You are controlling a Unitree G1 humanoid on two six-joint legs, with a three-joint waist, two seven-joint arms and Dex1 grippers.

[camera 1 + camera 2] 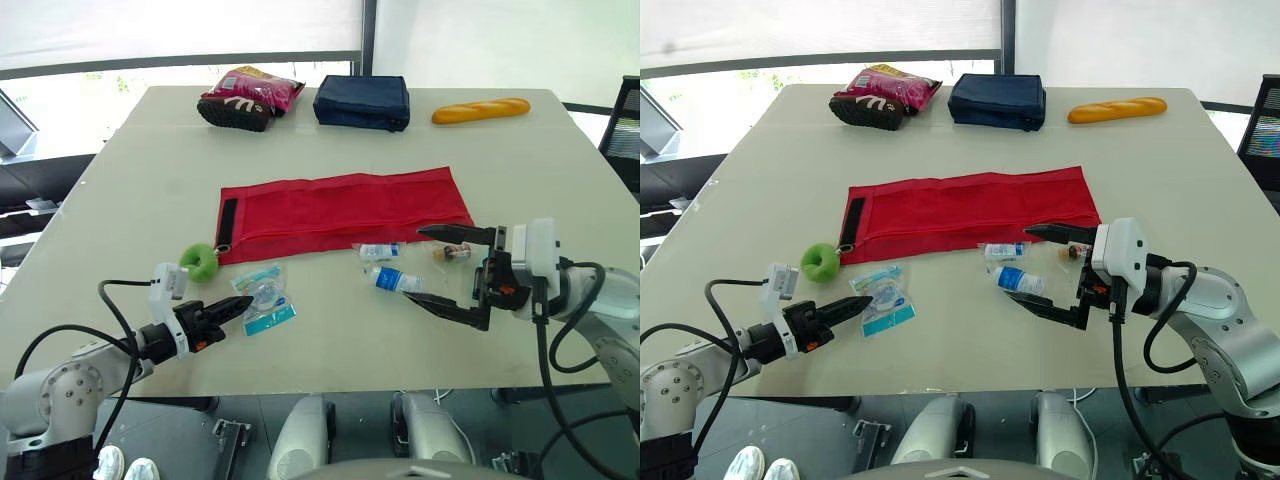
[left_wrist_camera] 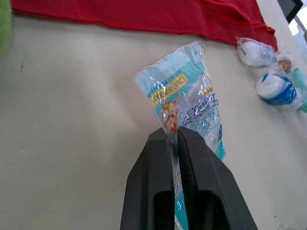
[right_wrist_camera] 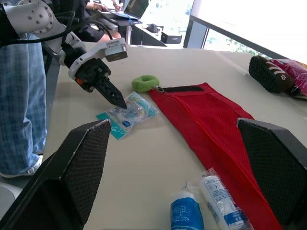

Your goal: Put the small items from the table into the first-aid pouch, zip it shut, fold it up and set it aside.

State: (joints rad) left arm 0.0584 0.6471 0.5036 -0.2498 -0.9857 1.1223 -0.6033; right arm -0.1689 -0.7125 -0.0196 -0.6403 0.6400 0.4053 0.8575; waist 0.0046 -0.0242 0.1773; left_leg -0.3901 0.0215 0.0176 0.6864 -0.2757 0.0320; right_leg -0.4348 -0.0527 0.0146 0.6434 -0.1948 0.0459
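Lying flat and seemingly unfilled, the red pouch (image 1: 345, 212) awaited every item: the left claw (image 1: 243, 303) pinched a teal packet (image 1: 268, 296), the right claw (image 1: 415, 265) spread wide over two small bottles (image 1: 397, 280).

Bare table (image 1: 335, 335) between packet (image 1: 265, 297) and bottles (image 1: 396, 279); pouch (image 1: 345, 210) just behind both.

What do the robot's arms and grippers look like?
The left arm and right arm are rounded silver-grey shells with looping black cables. Each wrist carries a white block. The left gripper and right gripper each have two black wedge-shaped fingers tapering to points, with orange-red marks at their base.
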